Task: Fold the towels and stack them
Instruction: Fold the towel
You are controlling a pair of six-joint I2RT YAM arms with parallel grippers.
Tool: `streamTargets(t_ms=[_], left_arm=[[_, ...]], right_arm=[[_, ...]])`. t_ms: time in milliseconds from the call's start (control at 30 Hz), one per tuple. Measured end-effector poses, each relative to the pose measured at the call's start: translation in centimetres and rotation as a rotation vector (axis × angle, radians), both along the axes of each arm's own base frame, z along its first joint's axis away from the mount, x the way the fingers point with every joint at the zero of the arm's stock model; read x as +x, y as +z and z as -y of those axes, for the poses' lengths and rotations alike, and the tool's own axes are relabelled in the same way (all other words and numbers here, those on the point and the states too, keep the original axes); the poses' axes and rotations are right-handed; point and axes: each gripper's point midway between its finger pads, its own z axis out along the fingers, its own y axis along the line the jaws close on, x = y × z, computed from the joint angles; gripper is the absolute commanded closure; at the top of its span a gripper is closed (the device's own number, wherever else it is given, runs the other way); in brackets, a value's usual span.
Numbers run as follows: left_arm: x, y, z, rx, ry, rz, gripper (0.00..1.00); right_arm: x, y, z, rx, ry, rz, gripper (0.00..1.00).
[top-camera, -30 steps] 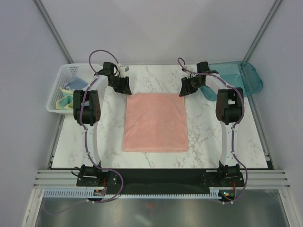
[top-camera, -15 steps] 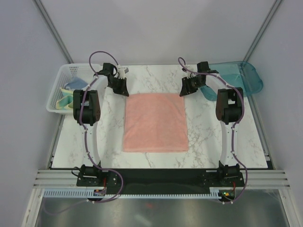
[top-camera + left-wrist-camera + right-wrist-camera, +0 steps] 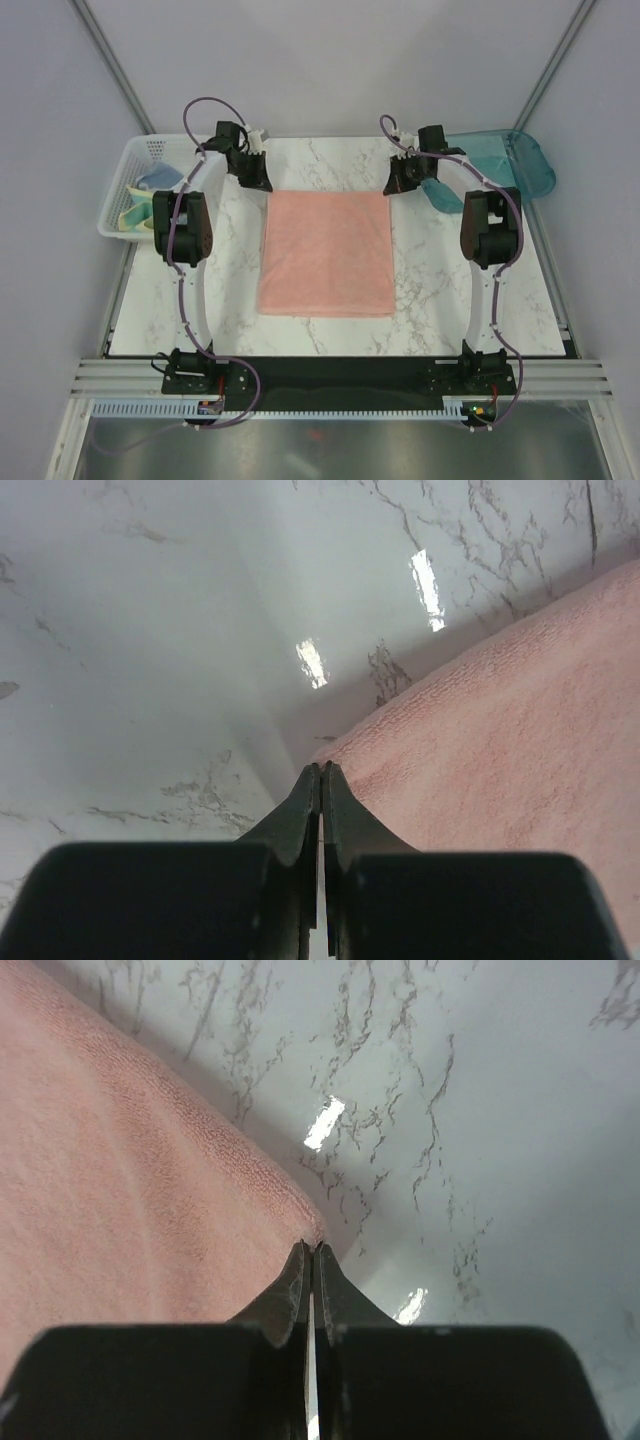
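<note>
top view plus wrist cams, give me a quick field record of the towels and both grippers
salmon-pink towel: on the marble table, far edge lifted slightly
left gripper: shut on the towel's far-left corner
right gripper: shut on the towel's far-right corner
white basket: far left, holds grey-blue cloth and pale-yellow cloth
teal tray: far right
fold: not yet made
</note>
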Motion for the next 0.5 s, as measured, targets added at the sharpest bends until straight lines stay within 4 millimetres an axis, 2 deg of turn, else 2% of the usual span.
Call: streamTargets(t_ms=[100,167,267,333,433,500], left_arm=[[0.2,1.4,0.2,0.027,0.024,0.027,0.98],[0.5,3.1,0.4,0.041,0.044,0.063,0.98],[1.1,8.0,0.6,0.046,0.080,0.168,0.98],[1.3,11.9,0.6,0.034,0.100,0.257,0.98],[1.1,17.6,0.1,0.025,0.134,0.387,0.98],[0.4,21.1,-0.1,0.016,0.151,0.466,0.98]], right_arm=[[0.3,3.1,0.2,-0.011,-0.045,0.070,1.00],[1.0,6.4,0.4,-0.017,-0.086,0.148,1.00],[1.9,12.5,0.7,-0.008,-0.147,0.299,1.00],[2.1,16.5,0.8,0.017,-0.183,0.388,1.00],[1.7,22.6,1.1,0.064,-0.228,0.517,1.00],[0.9,25.8,1.2,0.091,-0.240,0.583,1.00]])
